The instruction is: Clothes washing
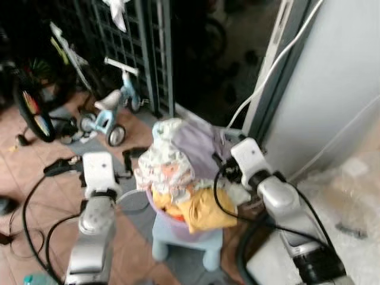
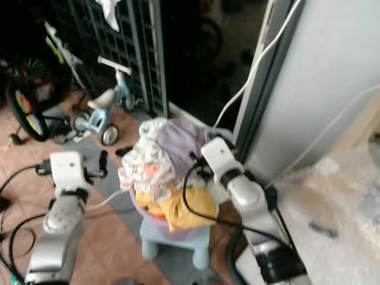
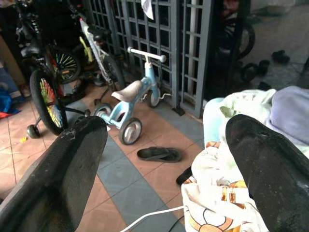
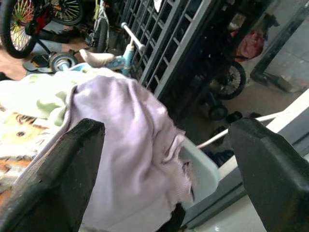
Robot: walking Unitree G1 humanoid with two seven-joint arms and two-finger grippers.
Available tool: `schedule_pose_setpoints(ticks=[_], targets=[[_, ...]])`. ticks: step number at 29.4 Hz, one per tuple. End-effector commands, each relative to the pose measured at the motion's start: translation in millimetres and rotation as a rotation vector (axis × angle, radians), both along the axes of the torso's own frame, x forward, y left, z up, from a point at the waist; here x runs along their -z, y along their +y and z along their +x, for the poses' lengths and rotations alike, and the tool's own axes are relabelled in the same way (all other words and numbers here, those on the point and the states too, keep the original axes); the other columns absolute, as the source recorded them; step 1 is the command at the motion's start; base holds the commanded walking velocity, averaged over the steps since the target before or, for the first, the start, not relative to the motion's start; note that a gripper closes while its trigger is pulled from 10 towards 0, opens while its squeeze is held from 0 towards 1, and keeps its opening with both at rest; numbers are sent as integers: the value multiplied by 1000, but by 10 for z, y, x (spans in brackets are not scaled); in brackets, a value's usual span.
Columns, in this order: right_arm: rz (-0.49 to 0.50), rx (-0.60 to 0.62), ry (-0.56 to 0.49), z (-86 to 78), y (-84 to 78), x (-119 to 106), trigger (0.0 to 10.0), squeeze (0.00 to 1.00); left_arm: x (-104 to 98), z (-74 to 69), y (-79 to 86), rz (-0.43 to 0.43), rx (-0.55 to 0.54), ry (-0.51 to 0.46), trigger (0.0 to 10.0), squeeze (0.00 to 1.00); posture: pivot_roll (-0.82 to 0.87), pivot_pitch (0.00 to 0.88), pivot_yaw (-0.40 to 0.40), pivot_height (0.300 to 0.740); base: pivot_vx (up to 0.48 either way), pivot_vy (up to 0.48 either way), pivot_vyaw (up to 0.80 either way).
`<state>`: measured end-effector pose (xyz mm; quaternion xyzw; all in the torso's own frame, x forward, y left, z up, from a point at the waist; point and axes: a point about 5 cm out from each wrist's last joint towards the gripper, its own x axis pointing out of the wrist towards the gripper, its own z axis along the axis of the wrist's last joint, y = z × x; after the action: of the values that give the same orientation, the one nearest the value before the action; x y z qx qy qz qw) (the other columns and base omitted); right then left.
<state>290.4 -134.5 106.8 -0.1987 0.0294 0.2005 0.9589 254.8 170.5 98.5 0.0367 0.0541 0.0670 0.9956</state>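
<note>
I have the laundry basket (image 1: 209,237) straight ahead, a pale lilac plastic tub sitting on a small light-blue plastic chair (image 1: 178,242) on the tiled floor (image 1: 35,172). It is heaped well above its rim with clothes (image 1: 172,172): a white printed fabric with orange and green cartoon patterns on top, a soft lilac garment (image 4: 125,140) draped over the far side, and a mustard-yellow piece (image 1: 205,211) spilling over the near edge.

My left end effector (image 3: 164,159) sits just to the left of the pile, fingers spread wide apart, holding nothing. Through the left wrist camera the printed fabric lies against the inner side of one finger, while the other black finger (image 3: 72,169) hangs over bare floor; its rubbery surface looks scuffed.

My right end effector (image 4: 166,159) is on the right side of the pile, also spread wide and empty. The lilac garment fills the gap between its fingers, and behind it I can see the pale back of the chair. I cannot tell whether either finger actually touches the cloth.

Beyond the basket stands a dark metal grille gate (image 1: 142,53), with a light-blue child's tricycle (image 1: 113,110) with a white seat in front of it, a bicycle with coloured spokes (image 1: 29,104) further left, and a dark sandal (image 3: 159,153) on the terracotta and grey tiles. A pale wall and plastic-wrapped things fill the right side, with a white cable (image 1: 273,65) running down beside them. I can read no writing or labels anywhere.
</note>
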Motion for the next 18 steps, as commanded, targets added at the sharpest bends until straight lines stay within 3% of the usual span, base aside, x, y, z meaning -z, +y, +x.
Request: schedule_pose_setpoints(ticks=[1, 9, 12, 14, 18], targets=[[3, -13, 4, 31, 54, -20, 10000, 0, -19, -21, 82, 19, -22, 0, 10000, 0, 21, 0, -38, 740, 281, 0, 0], [-38, -1, 67, 44, 85, 49, 10000, 0, -46, -93, 119, 25, -25, 9, 10000, 0, 34, 0, -38, 740, 287, 0, 0], [-52, 45, 119, 31, 57, 127, 10000, 0, -37, -164, 139, 27, -36, 26, 10000, 0, 42, 0, -44, 740, 0, 0, 0], [-16, 102, 193, 26, 48, 224, 10000, 0, -10, -266, 141, 31, -36, 49, 10000, 0, 69, 17, -57, 740, 0, 0, 0], [28, 105, 254, -10, 96, 308, 10000, 0, -9, -435, 130, 31, -44, 77, 10000, 0, 108, 56, -80, 740, 0, 0, 0]])
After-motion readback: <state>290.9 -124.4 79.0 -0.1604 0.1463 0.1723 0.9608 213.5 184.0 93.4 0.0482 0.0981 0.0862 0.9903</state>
